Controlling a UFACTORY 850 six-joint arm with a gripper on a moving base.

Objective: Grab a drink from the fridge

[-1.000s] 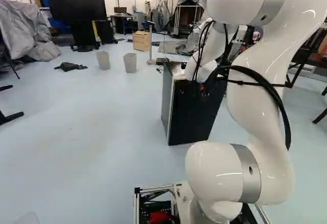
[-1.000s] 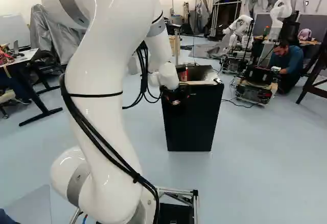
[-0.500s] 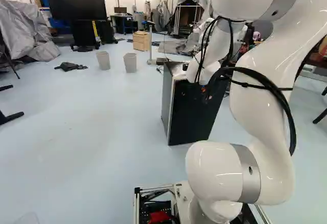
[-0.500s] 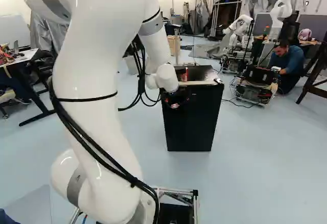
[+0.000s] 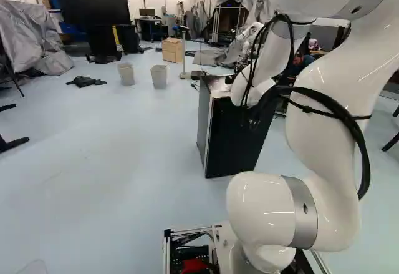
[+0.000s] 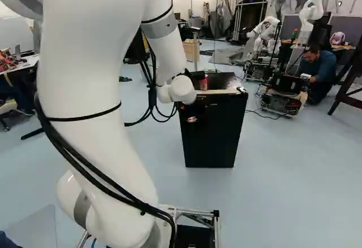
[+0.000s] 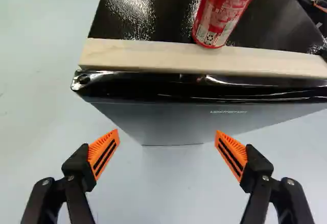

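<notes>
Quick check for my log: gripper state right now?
Gripper: open, fingers wide apart, nothing between them; the red can stands on the fridge, not held.

From where I stand, the fridge [image 6: 212, 132] is on the floor [image 6: 283, 191], beyond the arm's foot [image 5: 274, 255]. A strip [image 7: 153, 55] runs along the near edge of its top, and the can [image 7: 225, 15] stands up there by that strip, left of the middle. Two bins [image 5: 159, 76] sit farther off to the left, a drawer cabinet [image 5: 172, 50] behind them, a screen [image 5: 90, 2] far left, another robot [image 6: 305, 25] far right.
</notes>
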